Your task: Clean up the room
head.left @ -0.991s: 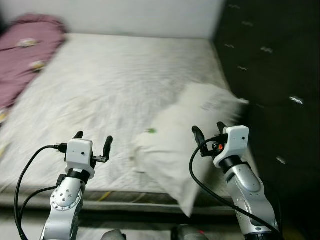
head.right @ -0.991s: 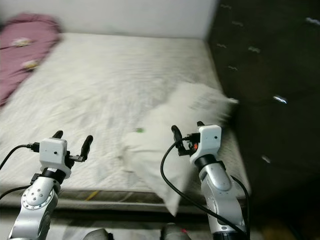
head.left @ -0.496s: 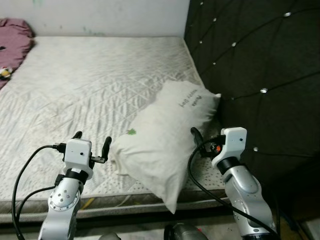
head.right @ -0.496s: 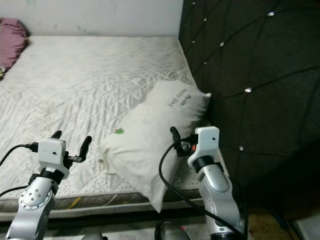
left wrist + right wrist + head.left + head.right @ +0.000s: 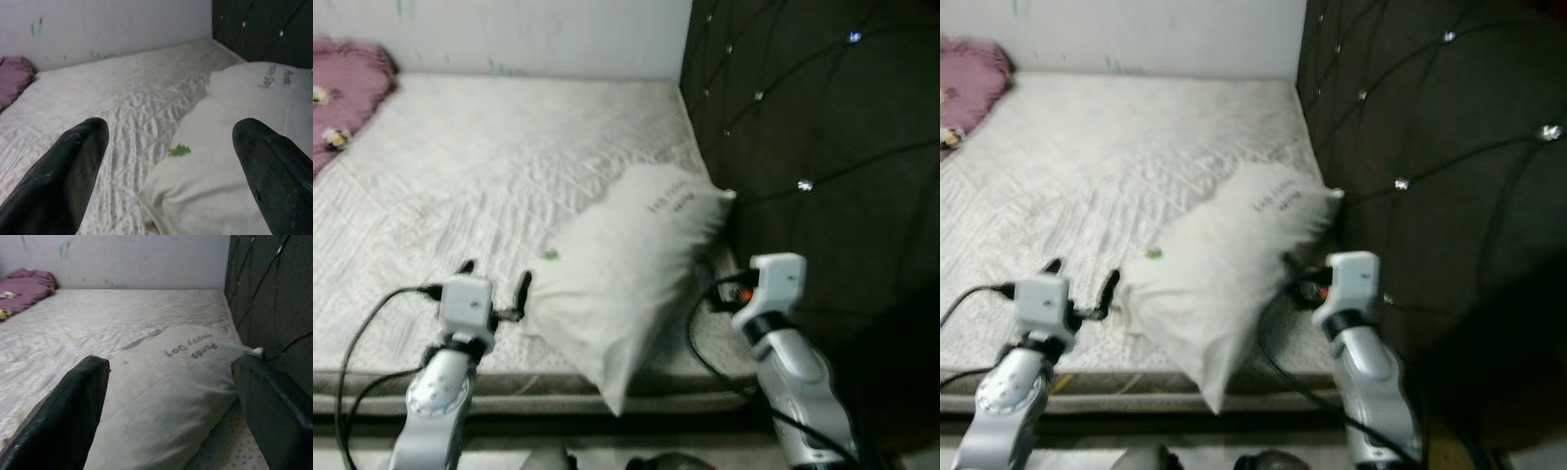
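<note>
**op:** Since half a second back your head cam has swung a bit and gone blurrier; the pillow now sits closer in front of you, with the right arm now off its right side. Both arms held pretty much the same raised pose.

**reply:** ok, where's the pillow exactly?

**op:** The white pillow (image 5: 626, 259) lies slanted on the mattress (image 5: 489, 166), up near the corner by the dark tufted headboard (image 5: 813, 127). Its near tip hangs over the front edge of the bed, and its far corner is right by the headboard. You can see dark lettering near the far end and a little green leaf mark (image 5: 181, 150) near the lower side.

**reply:** and your pincers?

**op:** Your left pincer (image 5: 495, 281) hovers over the mattress just beside the pillow's near-left edge, fingers (image 5: 73, 166) spread wide, nothing between them. Your right pincer (image 5: 171, 396) sits at the pillow's right side, between it and the headboard, also spread wide and empty, pillow framed between the two fingers.

**reply:** anything else on the bed?

**op:** A purple blanket (image 5: 347, 93) is bunched at the far left, against the white wall (image 5: 529, 34).
</note>
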`<state>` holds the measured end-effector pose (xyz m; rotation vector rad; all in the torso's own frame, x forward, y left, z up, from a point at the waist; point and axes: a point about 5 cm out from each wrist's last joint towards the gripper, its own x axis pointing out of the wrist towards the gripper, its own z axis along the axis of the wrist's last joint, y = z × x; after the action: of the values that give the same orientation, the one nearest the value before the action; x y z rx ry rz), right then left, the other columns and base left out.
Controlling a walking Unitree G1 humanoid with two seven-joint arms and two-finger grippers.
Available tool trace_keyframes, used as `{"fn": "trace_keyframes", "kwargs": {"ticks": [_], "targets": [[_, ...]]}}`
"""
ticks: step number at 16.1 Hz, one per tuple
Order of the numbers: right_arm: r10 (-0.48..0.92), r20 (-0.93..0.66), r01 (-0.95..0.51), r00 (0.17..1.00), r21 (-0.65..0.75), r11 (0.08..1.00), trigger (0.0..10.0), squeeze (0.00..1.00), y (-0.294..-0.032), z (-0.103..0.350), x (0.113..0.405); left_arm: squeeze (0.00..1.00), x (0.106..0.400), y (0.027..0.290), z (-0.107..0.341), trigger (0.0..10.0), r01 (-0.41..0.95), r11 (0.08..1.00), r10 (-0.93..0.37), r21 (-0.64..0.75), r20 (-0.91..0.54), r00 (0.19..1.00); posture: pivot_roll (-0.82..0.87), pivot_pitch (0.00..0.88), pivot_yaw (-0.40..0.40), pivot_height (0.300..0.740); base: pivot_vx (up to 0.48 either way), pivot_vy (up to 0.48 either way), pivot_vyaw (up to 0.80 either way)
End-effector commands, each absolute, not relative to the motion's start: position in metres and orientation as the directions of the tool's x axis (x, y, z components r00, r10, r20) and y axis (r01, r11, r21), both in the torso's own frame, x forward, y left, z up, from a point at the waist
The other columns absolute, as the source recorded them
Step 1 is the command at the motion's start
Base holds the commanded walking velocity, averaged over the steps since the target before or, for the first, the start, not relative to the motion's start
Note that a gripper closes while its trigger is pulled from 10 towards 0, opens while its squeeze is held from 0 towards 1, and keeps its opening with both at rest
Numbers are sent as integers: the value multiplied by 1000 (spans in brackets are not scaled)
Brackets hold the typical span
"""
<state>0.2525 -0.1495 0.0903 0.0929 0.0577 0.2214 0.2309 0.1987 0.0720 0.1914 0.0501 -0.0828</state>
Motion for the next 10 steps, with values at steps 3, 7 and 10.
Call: {"fn": "trace_keyframes", "kwargs": {"ticks": [3,7,10], "targets": [[202,-35,-198,979,85,977,10000,0,-155,92,252,0,229,202,70,10000,45,988,-35,150,-66,997,-36,1,1,740,0,0,0],[167,-14,-166,986,62,984,10000,0,-163,97,253,0,233,202,76,10000,32,985,-25,172,-39,999,-35,0,-13,740,0,0,0],[155,-10,-154,988,39,987,10000,0,-167,99,250,0,231,200,82,10000,39,986,-35,164,-24,999,-36,1,-11,740,0,0,0]]}}
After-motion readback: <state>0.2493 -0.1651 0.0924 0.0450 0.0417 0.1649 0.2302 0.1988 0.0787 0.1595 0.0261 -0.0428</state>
